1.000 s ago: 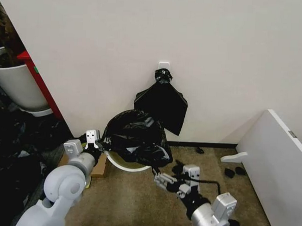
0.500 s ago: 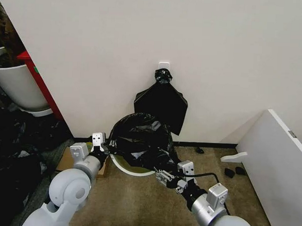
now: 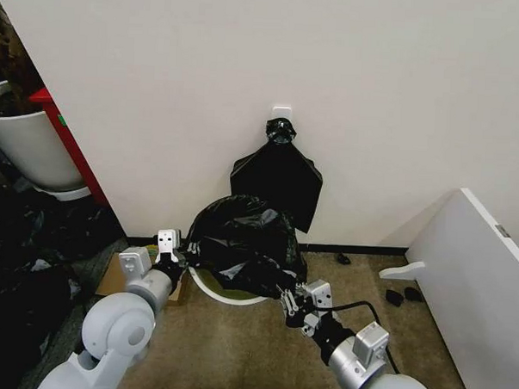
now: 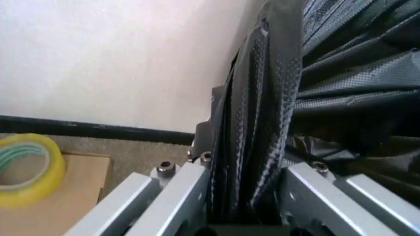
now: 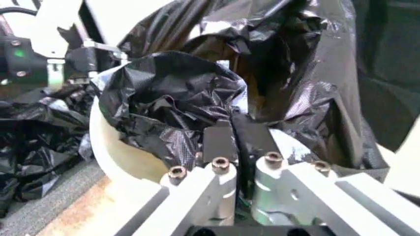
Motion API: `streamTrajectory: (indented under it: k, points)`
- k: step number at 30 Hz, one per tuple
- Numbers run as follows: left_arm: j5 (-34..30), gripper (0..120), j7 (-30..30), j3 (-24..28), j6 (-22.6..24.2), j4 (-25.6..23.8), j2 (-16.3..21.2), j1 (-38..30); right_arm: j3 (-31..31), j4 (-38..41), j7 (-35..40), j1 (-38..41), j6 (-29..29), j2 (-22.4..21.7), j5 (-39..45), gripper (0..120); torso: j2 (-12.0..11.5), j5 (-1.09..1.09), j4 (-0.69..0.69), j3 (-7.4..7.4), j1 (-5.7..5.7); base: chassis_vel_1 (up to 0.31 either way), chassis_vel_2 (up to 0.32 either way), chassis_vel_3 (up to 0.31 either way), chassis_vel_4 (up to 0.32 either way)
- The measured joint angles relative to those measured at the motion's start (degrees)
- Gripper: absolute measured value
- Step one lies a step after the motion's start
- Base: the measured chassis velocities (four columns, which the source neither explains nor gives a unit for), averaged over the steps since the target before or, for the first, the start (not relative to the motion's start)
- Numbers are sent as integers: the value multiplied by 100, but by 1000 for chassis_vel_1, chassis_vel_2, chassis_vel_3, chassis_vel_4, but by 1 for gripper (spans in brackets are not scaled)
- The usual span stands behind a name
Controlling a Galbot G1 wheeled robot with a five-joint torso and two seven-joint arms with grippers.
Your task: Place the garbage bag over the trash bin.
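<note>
Head view: the trash bin (image 3: 225,295), a round white bucket, stands on the brown carpet close against the pale wall, and the garbage bag (image 3: 244,245), crinkled glossy black plastic, lies heaped over its mouth, covering most of the opening; only the near arc of the white rim shows below the plastic. The left claw (image 3: 172,258) sits at the bag's left edge, level with the rim, and the right claw (image 3: 288,301) sits at the bag's near right edge, so the bag spans the space between the two arms.

Left wrist view: the left claw (image 4: 244,206) is closed on a gathered fold of the garbage bag (image 4: 341,73), the pleated black film running up from between its two grey fingers (image 4: 180,196). A roll of yellow tape (image 4: 26,167) rests on a cardboard box (image 4: 52,206) beside the claw, near the black skirting at the foot of the wall.

Right wrist view: the right claw (image 5: 236,147) is closed on a pinch of the garbage bag (image 5: 177,103) just above the white rim of the trash bin (image 5: 125,157), with black film bunched inside and over the rim.

On the wall above the bin hangs a flat black bundle (image 3: 279,180), knotted at its top. A larger white tub (image 3: 29,150) stands well apart at far left.
</note>
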Motion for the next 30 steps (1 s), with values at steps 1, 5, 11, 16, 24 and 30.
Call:
streamTrajectory:
  k: [1, 5, 11, 16, 24, 30]
  points:
    - [0, 1, 0, 0, 0, 0, 0, 0, 0, 0, 0, 0, 0, 0, 0, 0, 0, 0, 0, 0, 0, 0, 0, 0, 0]
    - [-190, 1, -74, -139, 0, -16, 16, -37, 91, -818, -1515, -60, 1650, 6, -309, 0, 0, 0, 0, 0, 0, 0, 0, 0, 0]
    - [-640, 1, -200, -305, 58, -82, 0, -88, 314, -1924, -4292, 38, 3292, 205, -223, 0, 0, 0, 0, 0, 0, 0, 0, 0, 0]
    - [-1359, 1, -401, -408, 280, -210, -89, -146, 380, -2633, -4926, 282, 3602, 570, -742, 0, 0, 0, 0, 0, 0, 0, 0, 0, 0]
    - [-2261, 1, -727, -473, 672, -408, -165, -185, 715, -3524, -4174, 794, 4138, 896, -2529, 0, 0, 0, -1, 0, 0, 0, 0, 0, 0]
    - [-2227, 1, -776, -479, 765, -438, -69, -153, 1197, -4180, -3349, 1129, 4583, 985, -3674, 0, 0, 1, 1, 0, 0, 0, 0, 0, 0]
